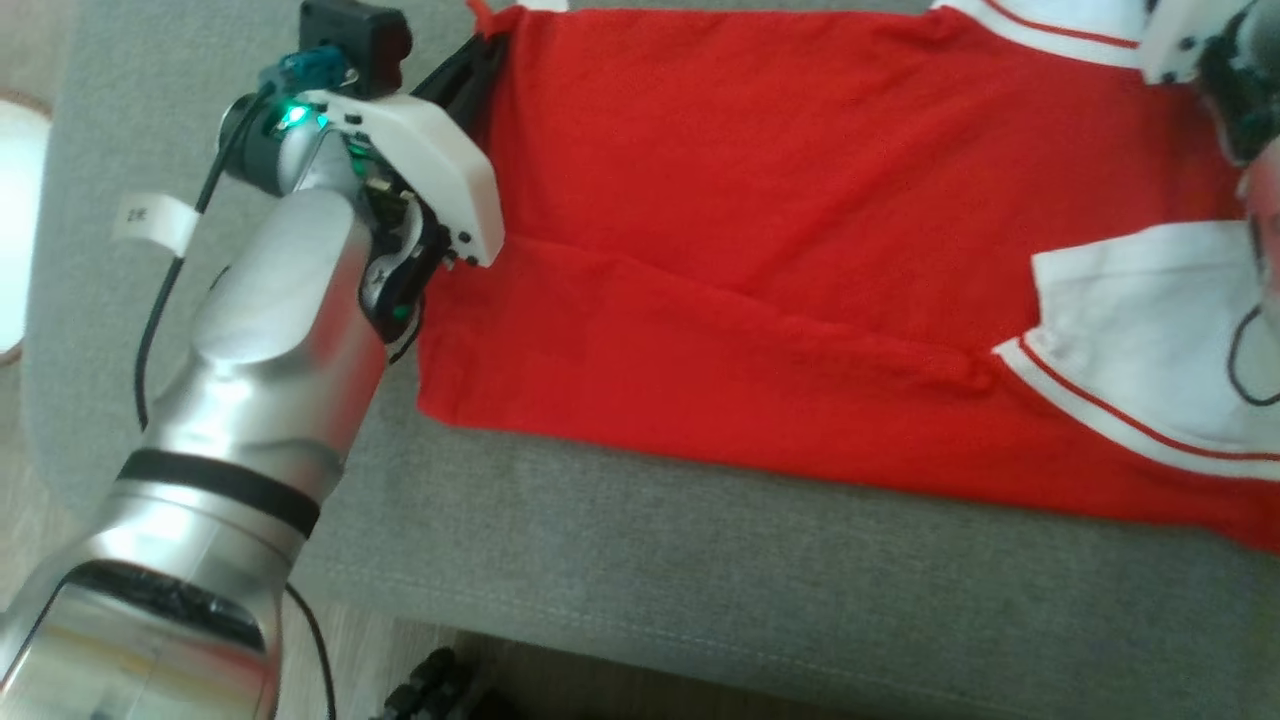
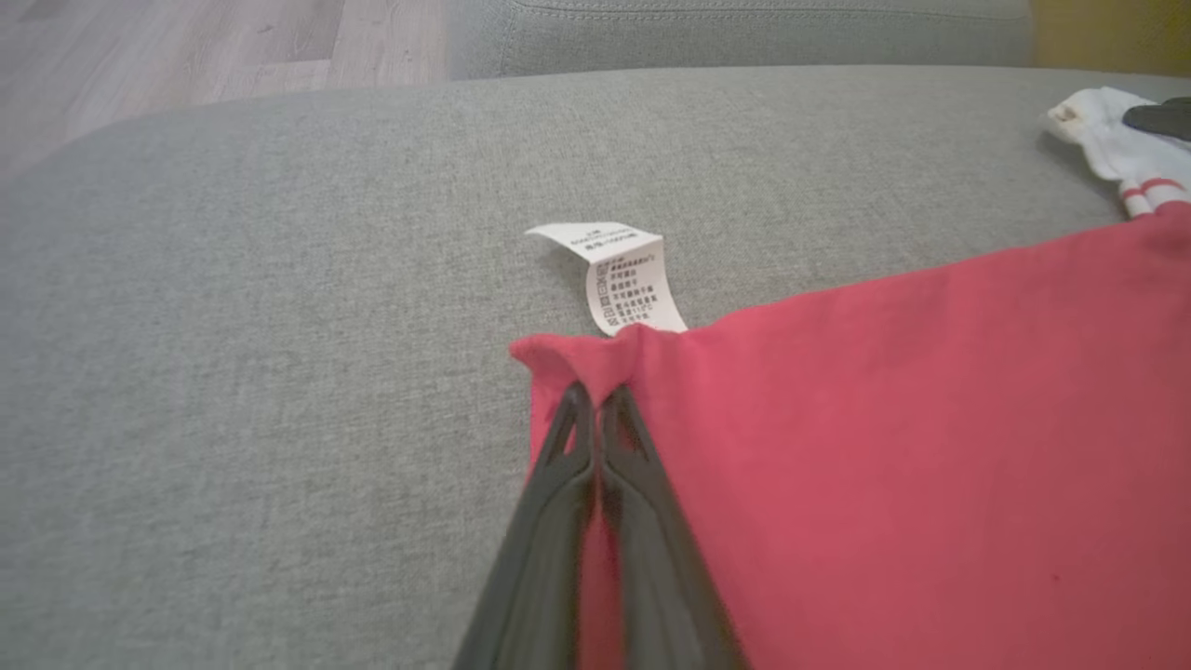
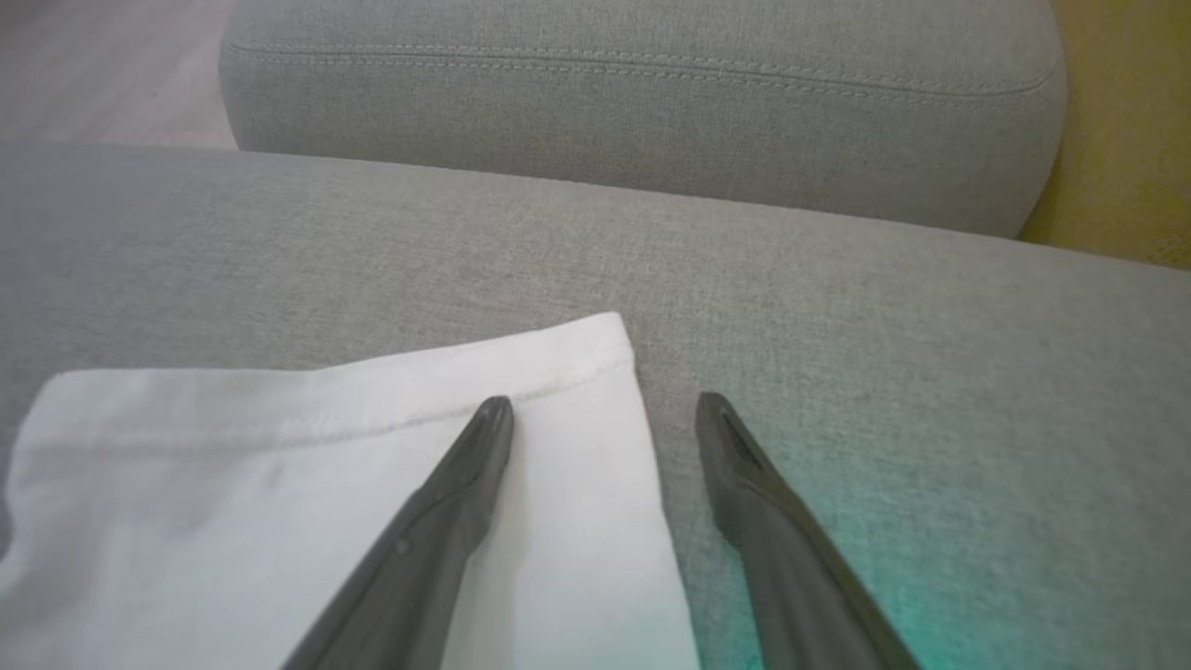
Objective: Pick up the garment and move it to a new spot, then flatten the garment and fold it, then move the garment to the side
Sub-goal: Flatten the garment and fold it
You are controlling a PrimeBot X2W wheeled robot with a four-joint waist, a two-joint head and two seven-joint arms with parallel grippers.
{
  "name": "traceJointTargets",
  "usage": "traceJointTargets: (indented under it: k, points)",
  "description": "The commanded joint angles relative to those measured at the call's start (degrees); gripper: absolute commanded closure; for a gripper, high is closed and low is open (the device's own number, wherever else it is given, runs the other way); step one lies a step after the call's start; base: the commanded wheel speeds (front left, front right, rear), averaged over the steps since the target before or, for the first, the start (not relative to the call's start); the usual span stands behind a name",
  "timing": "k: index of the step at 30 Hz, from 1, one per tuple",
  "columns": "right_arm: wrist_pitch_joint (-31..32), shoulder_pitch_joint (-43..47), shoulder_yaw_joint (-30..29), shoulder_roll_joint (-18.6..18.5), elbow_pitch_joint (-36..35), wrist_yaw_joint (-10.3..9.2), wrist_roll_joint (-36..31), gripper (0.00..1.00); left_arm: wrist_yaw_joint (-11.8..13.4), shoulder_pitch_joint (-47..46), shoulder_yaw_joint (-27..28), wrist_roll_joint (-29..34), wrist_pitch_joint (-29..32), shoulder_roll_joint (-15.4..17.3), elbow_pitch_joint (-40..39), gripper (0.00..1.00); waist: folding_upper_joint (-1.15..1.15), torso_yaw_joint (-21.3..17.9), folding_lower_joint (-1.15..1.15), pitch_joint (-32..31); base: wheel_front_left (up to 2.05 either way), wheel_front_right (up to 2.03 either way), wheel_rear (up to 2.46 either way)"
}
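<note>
A red garment (image 1: 760,270) with white sleeves (image 1: 1150,330) lies spread on the grey sofa cushion (image 1: 700,560). My left gripper (image 2: 595,395) is shut on the garment's far left hem corner (image 2: 577,358), where a white care label (image 2: 628,279) sticks out. In the head view the left gripper (image 1: 480,60) sits at the garment's upper left edge. My right gripper (image 3: 605,405) stands open over a white sleeve cuff (image 3: 372,465), one finger above the cloth and the other above bare cushion. Part of the right arm (image 1: 1220,60) shows at the head view's upper right.
The sofa's grey backrest (image 3: 651,112) runs behind the seat. Wooden floor (image 2: 186,46) lies beyond the cushion's left end. A white paper tag (image 1: 155,220) is fixed to the cable by my left arm. The cushion's front edge (image 1: 700,640) is near me.
</note>
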Motion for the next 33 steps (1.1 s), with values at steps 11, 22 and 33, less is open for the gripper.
traceJointTargets:
  k: [11, 22, 33]
  points:
    - [-0.32, -5.15, -1.48, 0.74, 1.15, 0.37, -5.27, 1.00, 0.54, -6.25, 0.59, -1.60, -6.86, 1.80, 2.75, 1.00, 0.00, 1.51, -0.01, 1.36, 0.00, 0.00, 0.00]
    - [-17.28, -5.00, -6.77, 0.72, -1.76, 0.37, -10.09, 1.00, 3.64, -7.70, 2.55, 0.49, -10.03, 3.33, 6.07, 1.00, 0.00, -2.13, -0.01, -0.24, 0.00, 0.00, 0.00]
    - [-23.47, 3.60, -3.63, 8.23, -4.79, 0.37, 0.81, 1.00, 4.20, 1.83, 6.12, 3.77, -10.08, 6.00, 1.24, 1.00, 0.00, -9.02, -0.01, -6.61, 0.00, 0.00, 0.00]
